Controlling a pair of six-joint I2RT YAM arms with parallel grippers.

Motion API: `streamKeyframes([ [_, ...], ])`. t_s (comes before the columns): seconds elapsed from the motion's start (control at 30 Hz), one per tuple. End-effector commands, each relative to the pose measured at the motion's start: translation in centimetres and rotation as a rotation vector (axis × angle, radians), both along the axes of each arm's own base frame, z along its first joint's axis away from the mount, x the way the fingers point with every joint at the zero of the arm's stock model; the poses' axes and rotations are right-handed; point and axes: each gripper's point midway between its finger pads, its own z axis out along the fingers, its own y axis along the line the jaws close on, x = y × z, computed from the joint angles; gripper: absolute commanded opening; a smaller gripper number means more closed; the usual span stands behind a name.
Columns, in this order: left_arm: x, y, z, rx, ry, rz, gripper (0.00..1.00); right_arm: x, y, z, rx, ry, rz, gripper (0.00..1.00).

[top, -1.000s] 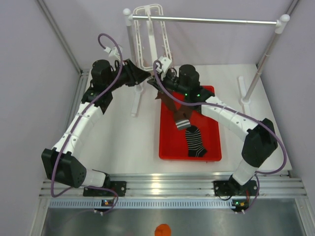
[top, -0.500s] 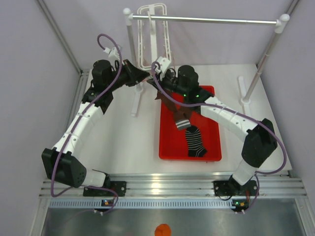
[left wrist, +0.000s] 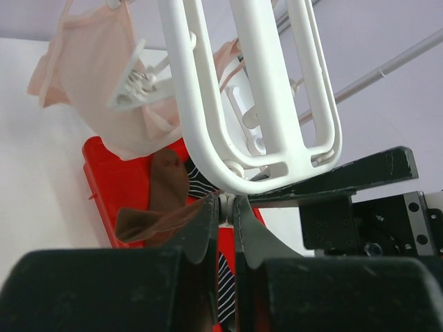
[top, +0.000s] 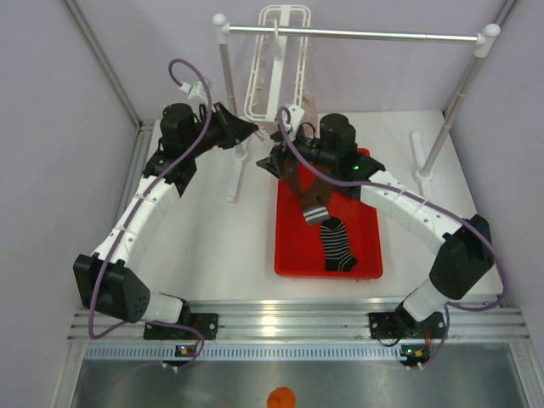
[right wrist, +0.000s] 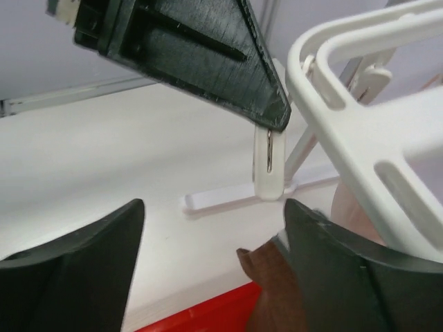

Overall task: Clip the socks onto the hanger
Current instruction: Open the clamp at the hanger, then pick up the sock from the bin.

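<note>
Left pincer (left wrist: 226,211) clamped on a peg (right wrist: 268,166) at the hanger's (left wrist: 266,69) lower edge; right pincer (right wrist: 214,207) apart.

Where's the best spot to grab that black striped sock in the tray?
Probably the near end of the black striped sock, from above, closing across its narrow width: it lies flat in the red tray, and the brown sock crowds its far end.
</note>
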Motion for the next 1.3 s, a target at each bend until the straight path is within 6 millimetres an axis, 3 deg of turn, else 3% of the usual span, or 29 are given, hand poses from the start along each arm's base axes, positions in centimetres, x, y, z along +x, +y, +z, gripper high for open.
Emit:
streamKeyframes([
  [0.0,0.1,0.0,1.0,-0.006,-0.044,-0.007,0.00,-2.2,-3.0,2.6,0.053,0.046,0.069,0.85],
  [0.2,0.1,0.0,1.3,-0.010,-0.050,-0.007,0.00,-4.8,-7.9,0.6,0.044,0.195,0.160,0.89],
  [0.3,0.1,0.0,1.3,-0.012,-0.049,-0.008,0.00,-5.6,-9.2,-1.1,0.000,0.226,0.188,0.85],
  [0.37,0.0,0.0,1.4,-0.016,-0.052,-0.009,0.00,-5.3,-10.7,-3.8,-0.060,0.295,0.128,0.79],
  [0.4,0.1,0.0,1.4,-0.016,-0.050,-0.008,0.00,-5.2,-11.4,-4.9,-0.084,0.312,0.103,0.72],
  [0.57,-0.1,0.0,1.5,-0.012,-0.059,-0.008,0.00,-4.2,-14.6,-11.8,-0.258,0.337,-0.057,0.58],
  [0.73,-0.1,0.1,1.3,-0.006,-0.061,-0.009,0.00,-3.6,-15.8,-15.5,-0.374,0.260,-0.021,0.48],
  [0.9,-0.1,0.0,1.0,-0.002,-0.055,-0.012,0.00,-3.8,-15.9,-19.4,-0.555,0.078,0.205,0.44],
  [0.97,0.0,0.0,0.9,-0.001,-0.055,-0.012,0.00,-3.5,-15.3,-19.6,-0.582,0.006,0.293,0.43],
  [1.0,-0.1,0.0,0.8,-0.001,-0.051,-0.014,0.00,-3.7,-15.1,-20.9,-0.601,0.035,0.333,0.43],
  [1.07,0.0,0.0,0.7,-0.001,-0.049,-0.011,0.00,-2.7,-14.6,-21.0,-0.629,-0.028,0.383,0.42],
  [1.1,0.0,0.0,0.7,0.001,-0.049,-0.014,0.00,-2.7,-14.6,-22.2,-0.650,-0.025,0.416,0.41],
  [1.27,0.1,-0.1,0.5,0.008,-0.043,-0.016,0.00,-1.5,-15.0,-23.3,-0.766,-0.311,0.541,0.41],
])
